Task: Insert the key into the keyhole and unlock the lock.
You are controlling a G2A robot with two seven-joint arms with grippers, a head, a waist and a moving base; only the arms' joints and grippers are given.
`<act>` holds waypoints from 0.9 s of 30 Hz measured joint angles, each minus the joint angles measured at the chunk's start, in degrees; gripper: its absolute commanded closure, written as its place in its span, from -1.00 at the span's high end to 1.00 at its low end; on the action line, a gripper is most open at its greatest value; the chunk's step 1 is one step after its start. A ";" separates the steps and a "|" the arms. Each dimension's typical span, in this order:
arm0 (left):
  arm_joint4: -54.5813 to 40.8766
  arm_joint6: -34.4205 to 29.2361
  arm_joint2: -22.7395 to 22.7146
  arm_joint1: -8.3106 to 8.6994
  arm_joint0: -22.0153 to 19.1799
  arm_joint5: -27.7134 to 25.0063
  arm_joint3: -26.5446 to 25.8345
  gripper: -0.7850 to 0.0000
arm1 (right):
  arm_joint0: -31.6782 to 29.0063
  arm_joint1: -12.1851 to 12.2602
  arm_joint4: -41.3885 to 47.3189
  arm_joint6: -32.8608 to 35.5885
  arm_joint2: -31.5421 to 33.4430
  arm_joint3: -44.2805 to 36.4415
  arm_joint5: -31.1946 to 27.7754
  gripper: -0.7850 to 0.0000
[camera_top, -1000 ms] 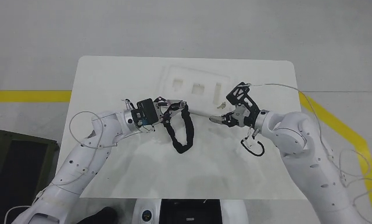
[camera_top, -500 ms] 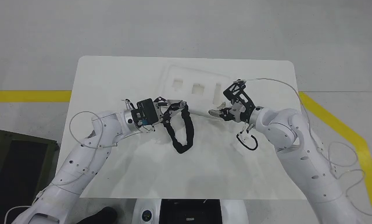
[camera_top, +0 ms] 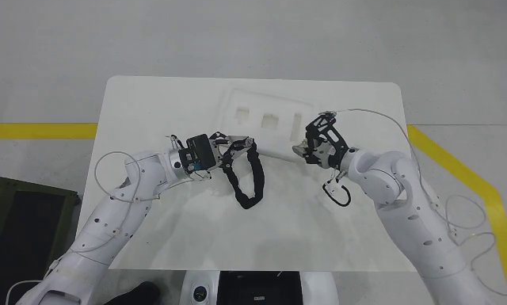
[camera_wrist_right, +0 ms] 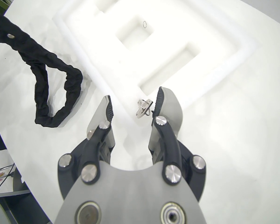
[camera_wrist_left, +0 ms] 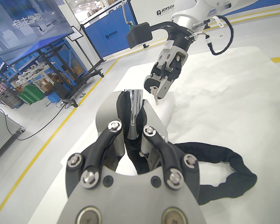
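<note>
Left wrist view showed the left gripper clenched on the chrome-bodied, black fabric-sleeved chain lock, whose loop lay on the white table. The right gripper hung over the rim of the white foam tray, jaws spread, with the small silver key between them against one pad. Blue panels behind bore white print, and the far arm's cable carried white tags

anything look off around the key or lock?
Only the key: it sits tilted and off-centre between the fingers of the open right gripper, close against one fingertip, beside the foam tray rim. Closing from here may pinch it askew. The lock, clamped in the left gripper, looks fine.
</note>
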 measured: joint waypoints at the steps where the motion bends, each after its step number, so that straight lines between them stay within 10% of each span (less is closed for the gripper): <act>1: 0.00 0.00 0.00 0.00 0.00 0.00 0.00 -1.00 | -0.13 0.02 -0.09 -0.03 0.07 -0.03 0.13 -0.30; 12: 0.00 0.00 0.00 0.00 0.00 0.00 0.00 -1.00 | -0.40 0.13 -0.57 -0.23 0.87 -0.35 0.96 -0.98; 27: 0.00 0.00 0.00 0.00 0.00 0.00 0.00 -1.00 | -0.35 0.43 -0.67 0.26 2.84 -3.65 0.73 -1.00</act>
